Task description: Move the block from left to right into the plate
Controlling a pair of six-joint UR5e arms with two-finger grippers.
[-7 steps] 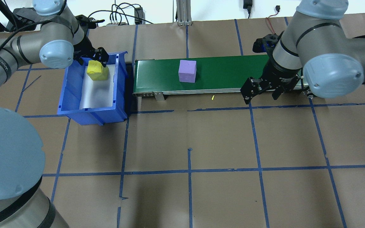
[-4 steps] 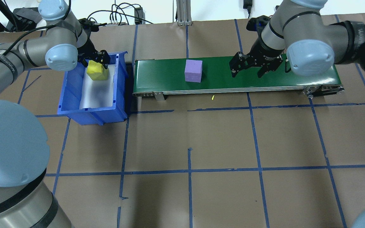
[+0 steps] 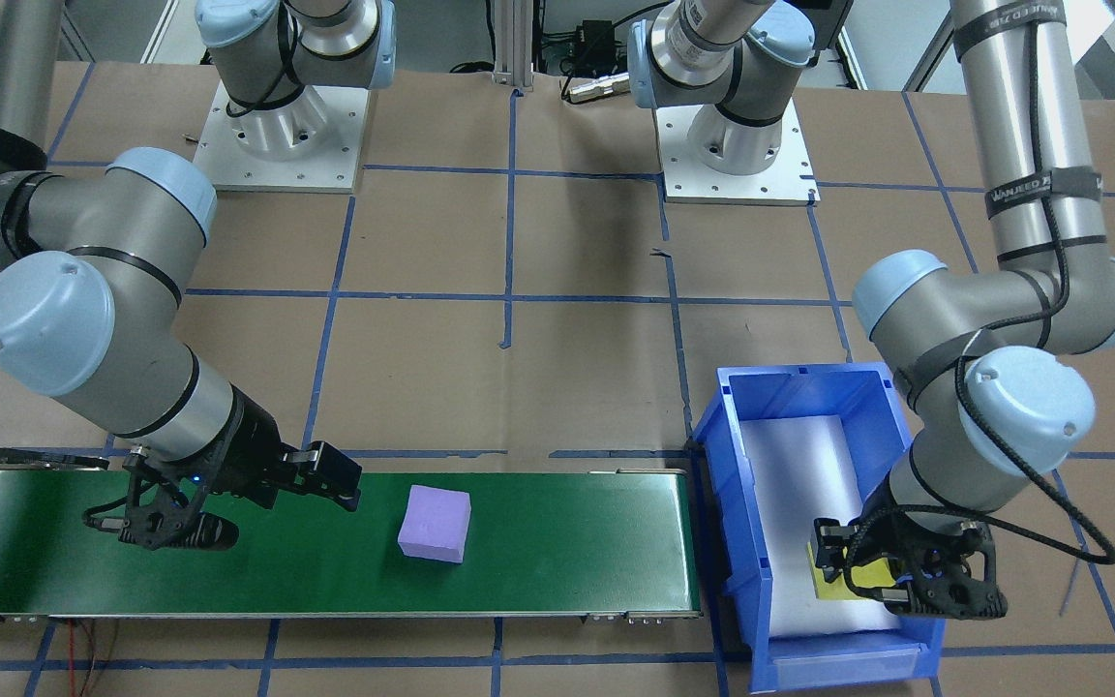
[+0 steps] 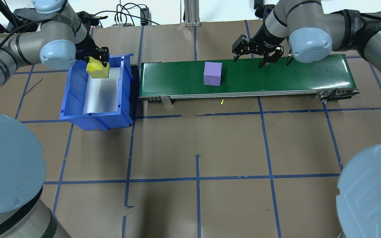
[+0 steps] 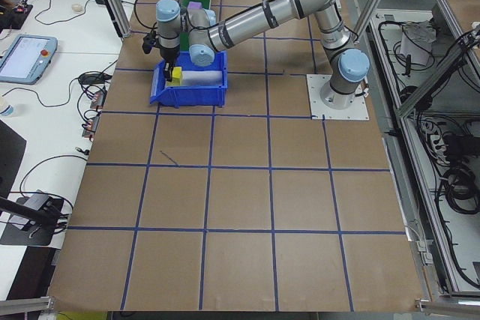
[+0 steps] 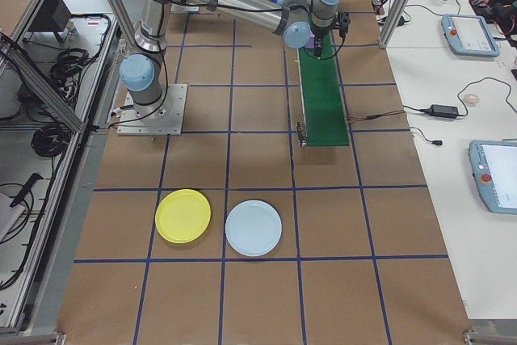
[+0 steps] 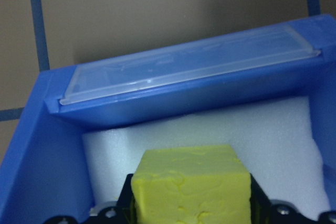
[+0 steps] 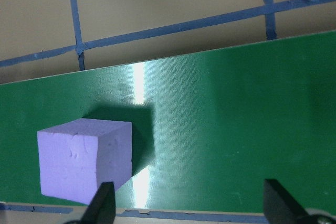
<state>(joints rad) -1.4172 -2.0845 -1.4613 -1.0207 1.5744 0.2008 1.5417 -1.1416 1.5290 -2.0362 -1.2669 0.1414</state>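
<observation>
A purple block (image 4: 212, 73) rides on the green conveyor belt (image 4: 276, 76). My right gripper (image 4: 248, 63) hangs open over the belt's far edge, just right of that block; the wrist view shows the purple block (image 8: 84, 163) left of the open right gripper (image 8: 191, 208). At the far end of the blue bin (image 4: 74, 99), my left gripper (image 4: 97, 61) is shut on a yellow block (image 4: 97, 68), held above the white foam lining (image 7: 283, 129). The yellow plate (image 6: 183, 216) lies on the table, well away from the belt.
A light blue plate (image 6: 253, 227) lies beside the yellow one. The bin butts against the belt's left end. Cables and a metal post (image 4: 190, 13) line the table's back edge. A small yellow scrap (image 4: 222, 102) lies before the belt.
The right gripper swung from the belt's front right corner up and left over the belt. The purple block travelled right along the belt. The left gripper rose slightly with the yellow block.
</observation>
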